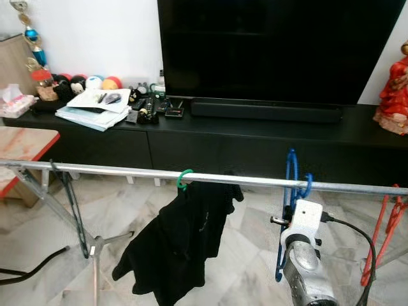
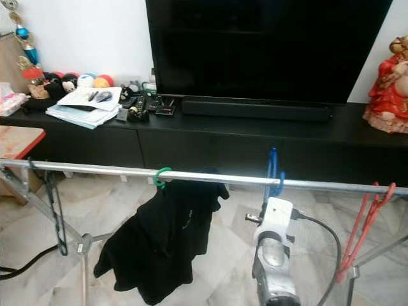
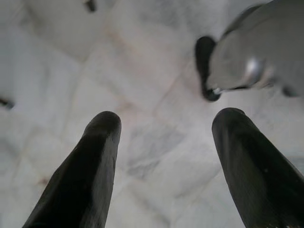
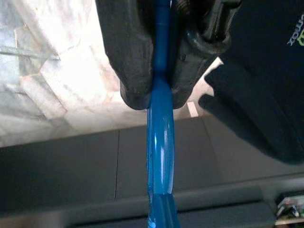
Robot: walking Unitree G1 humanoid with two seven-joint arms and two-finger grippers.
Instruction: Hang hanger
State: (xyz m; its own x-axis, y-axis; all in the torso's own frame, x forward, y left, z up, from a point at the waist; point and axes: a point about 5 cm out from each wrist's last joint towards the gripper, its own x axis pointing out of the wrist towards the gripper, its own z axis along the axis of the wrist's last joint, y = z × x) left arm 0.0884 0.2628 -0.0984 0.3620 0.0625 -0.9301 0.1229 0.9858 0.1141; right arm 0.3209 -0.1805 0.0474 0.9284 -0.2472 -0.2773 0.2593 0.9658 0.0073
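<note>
The blue hanger [image 1: 291,191] is clamped between the fingers [image 4: 128,52] of the right gripper [image 4: 153,95], at the silver rail [image 1: 127,171] of a drying rack, with its hook rising just above the rail. Four hangers are counted along that rail: the blue one, a black hanger [image 1: 71,204] near the left end, a green hook [image 1: 184,179] carrying one black garment [image 1: 182,239], and a red hanger [image 1: 382,229] at the right end. On the garment, pale lettering [image 4: 295,33] is partly seen in the right wrist view, but it cannot be read. The left gripper [image 3: 164,156] is held over the pale marble floor [image 3: 142,71], its two fingers spread apart with nothing between them. Behind the rack, one dark television [image 1: 280,48] and one soundbar [image 1: 264,110] are carried on a black tabletop [image 1: 255,124].
</note>
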